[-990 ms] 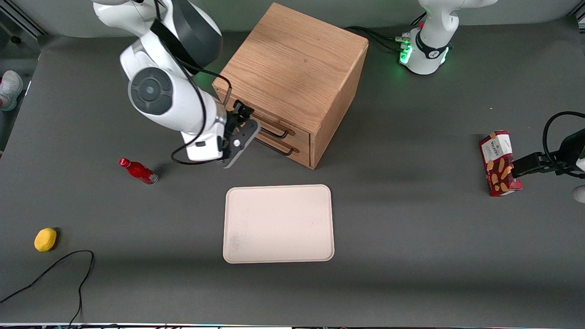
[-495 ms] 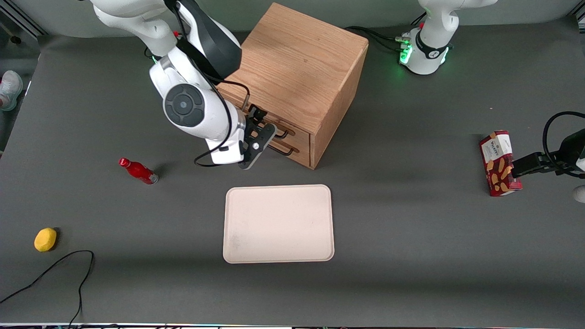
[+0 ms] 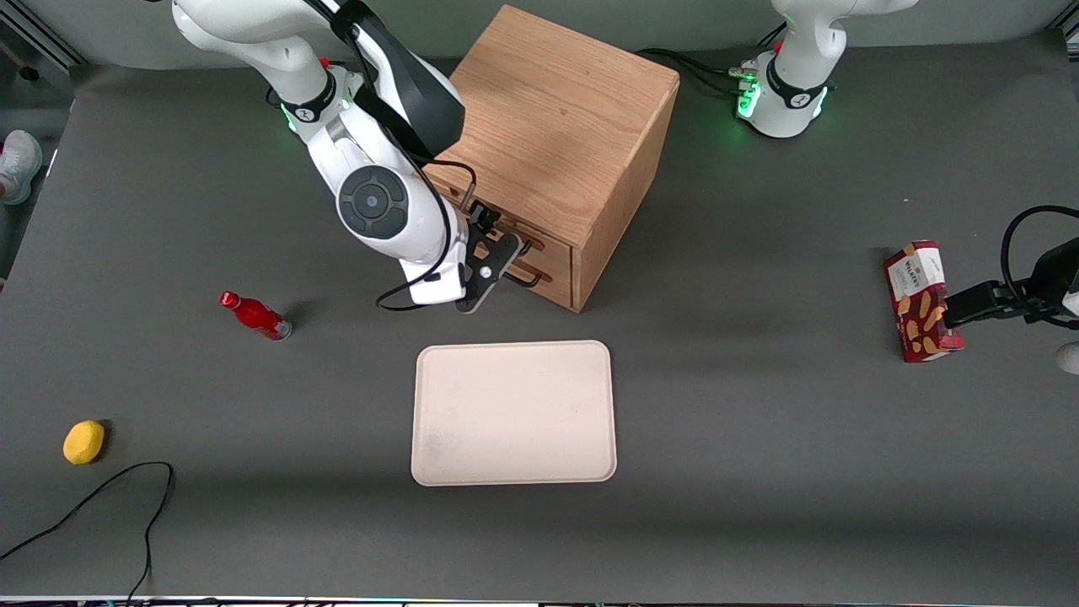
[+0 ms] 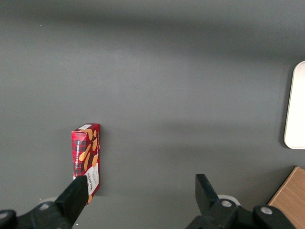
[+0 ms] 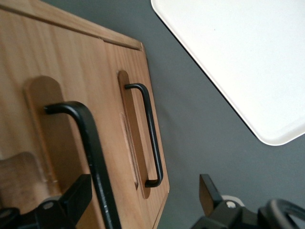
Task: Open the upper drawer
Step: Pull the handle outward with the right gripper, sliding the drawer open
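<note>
The oak cabinet (image 3: 556,126) stands at the table's back, its two drawers shut. The upper drawer (image 3: 552,243) has a thin black bar handle (image 3: 524,245); the lower drawer's handle (image 3: 531,279) is just under it. My right gripper (image 3: 497,251) is right in front of the drawer fronts, at handle height. In the right wrist view the gripper (image 5: 143,200) is open. The upper handle (image 5: 90,152) passes between the fingers, close to one finger (image 5: 71,198). The lower handle (image 5: 152,138) lies farther out, free of them. Nothing is gripped.
A cream tray (image 3: 512,413) lies nearer the front camera than the cabinet, and also shows in the right wrist view (image 5: 248,62). A red bottle (image 3: 254,315) and a yellow fruit (image 3: 83,442) lie toward the working arm's end. A red cookie box (image 3: 921,301) lies toward the parked arm's end.
My right arm has swung along the cabinet front toward the parked arm's end. The gripper went from beside the handles' ends to in front of the upper handle. The drawers have not moved.
</note>
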Controlling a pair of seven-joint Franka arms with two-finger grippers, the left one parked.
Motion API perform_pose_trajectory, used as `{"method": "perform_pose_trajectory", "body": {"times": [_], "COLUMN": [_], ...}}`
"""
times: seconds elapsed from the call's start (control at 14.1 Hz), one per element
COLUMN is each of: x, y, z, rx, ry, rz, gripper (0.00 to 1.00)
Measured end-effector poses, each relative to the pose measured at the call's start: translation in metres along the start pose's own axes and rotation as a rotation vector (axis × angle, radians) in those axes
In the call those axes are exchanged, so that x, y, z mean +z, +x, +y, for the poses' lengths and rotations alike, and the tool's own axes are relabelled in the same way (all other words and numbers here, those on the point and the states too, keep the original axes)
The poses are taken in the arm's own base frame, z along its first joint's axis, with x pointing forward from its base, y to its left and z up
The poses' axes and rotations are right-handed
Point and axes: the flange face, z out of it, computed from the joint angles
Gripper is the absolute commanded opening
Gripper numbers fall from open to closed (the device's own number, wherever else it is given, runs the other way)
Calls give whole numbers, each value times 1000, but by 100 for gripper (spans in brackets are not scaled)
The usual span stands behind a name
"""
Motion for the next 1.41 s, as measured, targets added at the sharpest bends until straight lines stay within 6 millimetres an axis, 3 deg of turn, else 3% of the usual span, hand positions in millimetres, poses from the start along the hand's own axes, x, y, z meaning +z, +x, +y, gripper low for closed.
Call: {"method": "perform_pose_trajectory", "body": {"times": [0.49, 1.41], "x": [8, -24], "y": [0, -22], "z": [11, 120], "rx": [-37, 7], "ry": [-53, -121], "rz": [16, 129], "gripper": [100, 100]}}
